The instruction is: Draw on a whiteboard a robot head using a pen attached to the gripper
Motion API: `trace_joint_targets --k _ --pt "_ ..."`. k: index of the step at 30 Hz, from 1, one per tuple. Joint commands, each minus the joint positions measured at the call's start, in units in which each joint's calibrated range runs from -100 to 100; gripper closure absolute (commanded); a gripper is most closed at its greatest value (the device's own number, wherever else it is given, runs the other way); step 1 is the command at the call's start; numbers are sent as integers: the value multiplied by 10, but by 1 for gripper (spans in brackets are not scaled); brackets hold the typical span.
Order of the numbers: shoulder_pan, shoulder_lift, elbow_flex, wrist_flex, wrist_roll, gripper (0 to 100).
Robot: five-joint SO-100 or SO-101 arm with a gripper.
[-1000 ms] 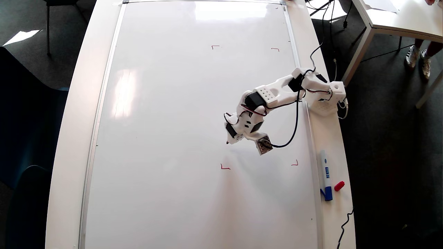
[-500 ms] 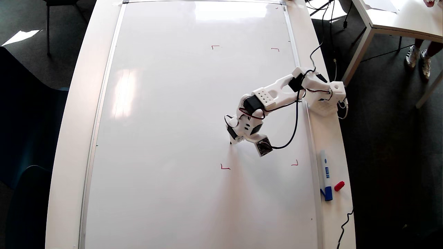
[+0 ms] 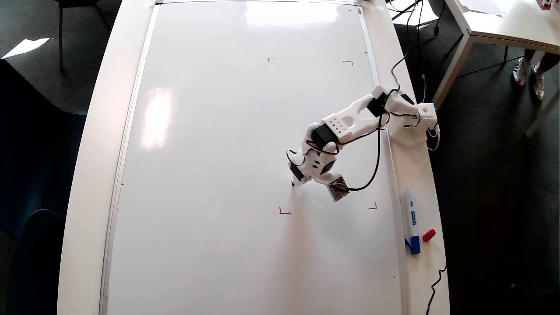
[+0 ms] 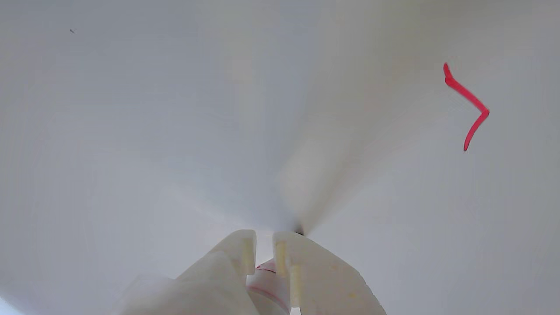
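Clamping 1 pen [image 4: 267,284], gripper [image 3: 294,183] w/ tip on whiteboard [image 3: 210,153]; 4 red corner marks [image 3: 284,212].

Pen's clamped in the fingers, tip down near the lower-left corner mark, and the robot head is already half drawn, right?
Not quite: no robot head is drawn yet. The overhead view shows the whiteboard bare except for corner marks. The pen is clamped in the fingers, near the lower-left corner mark.

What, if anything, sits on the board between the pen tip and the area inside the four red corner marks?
Nothing visible does. The pen, held in the tool, is already inside the corner marks, just above the lower-left one in the overhead view. The whiteboard there is bare; no drawing yet.
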Motion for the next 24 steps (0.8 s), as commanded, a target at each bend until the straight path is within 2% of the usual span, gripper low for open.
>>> trace_joint_targets --k 1,5,18,24 --pt "-10 -42 75 -15 4 99" --pt "-11 -96 178 -58 4 99" --pt "-18 -206 361 -63 3 99" --pt "-35 -270 481 -107 4 99"
